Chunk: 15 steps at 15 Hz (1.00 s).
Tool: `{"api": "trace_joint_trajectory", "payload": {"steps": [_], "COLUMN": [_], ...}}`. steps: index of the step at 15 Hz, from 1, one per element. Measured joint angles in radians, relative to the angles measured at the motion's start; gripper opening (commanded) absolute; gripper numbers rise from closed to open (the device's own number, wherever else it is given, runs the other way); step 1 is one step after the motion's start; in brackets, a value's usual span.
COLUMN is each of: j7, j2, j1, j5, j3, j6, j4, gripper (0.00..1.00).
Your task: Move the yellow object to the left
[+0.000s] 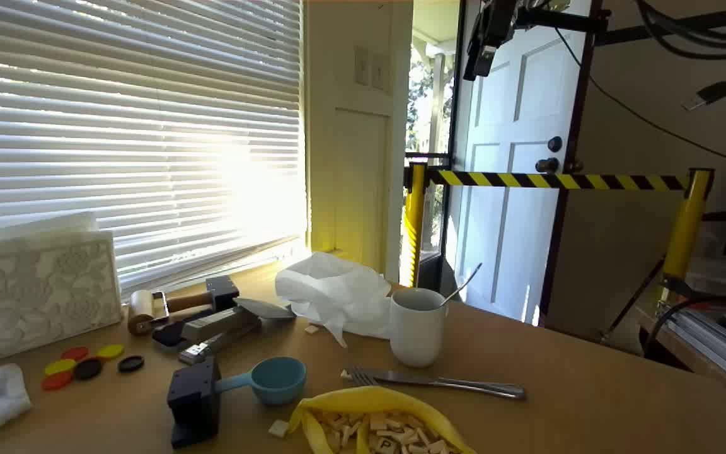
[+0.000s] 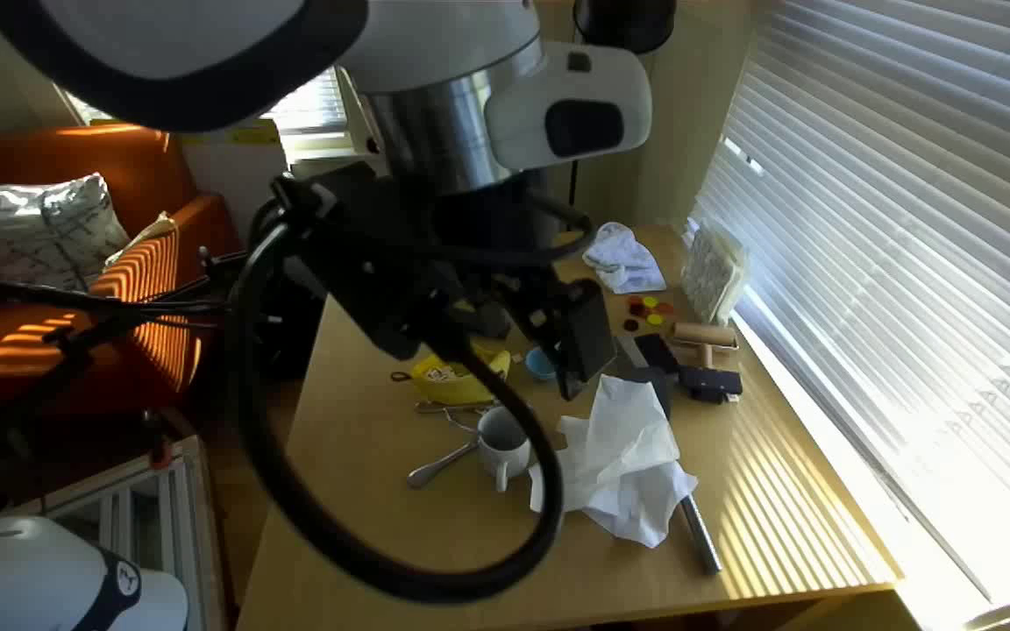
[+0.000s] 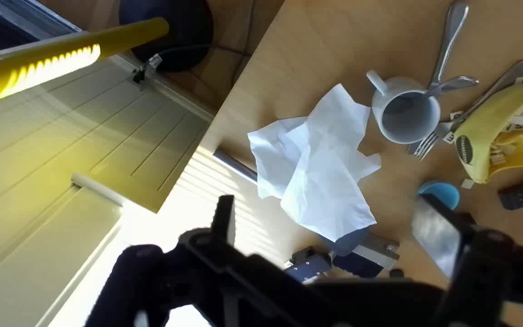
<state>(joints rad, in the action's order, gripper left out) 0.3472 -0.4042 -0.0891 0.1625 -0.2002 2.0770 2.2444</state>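
The pincer gapes wide; bare tabletop (a decent stretch) separates the yellow banana-shaped pouch from the edge facing the orange armchair.

Sun glares at me through the white blinds; next to them I have a cream panelled wall, glowing yellow low down, and a pale door standing open to daylight; a striped band spans two yellow posts; in an exterior view, light stripes fall on the table and an orange armchair with cushions; in the wrist view I catch brown floor past the table's edge.
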Motion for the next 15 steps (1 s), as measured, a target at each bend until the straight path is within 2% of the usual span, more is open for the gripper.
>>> {"api": "trace_joint_trajectory", "payload": {"steps": [7,11,15], "j7": [0.021,0.081,0.138], "j2": [0.001,0.045,0.175], "j1": [0.006,0.090,0.176], "j5": [0.000,-0.003,-0.003], "j3": [0.008,0.081,0.160], "j6": [0.001,0.003,0.043], "j4": [0.000,-0.015,-0.069], "gripper": [1.00,1.00,1.00]}}
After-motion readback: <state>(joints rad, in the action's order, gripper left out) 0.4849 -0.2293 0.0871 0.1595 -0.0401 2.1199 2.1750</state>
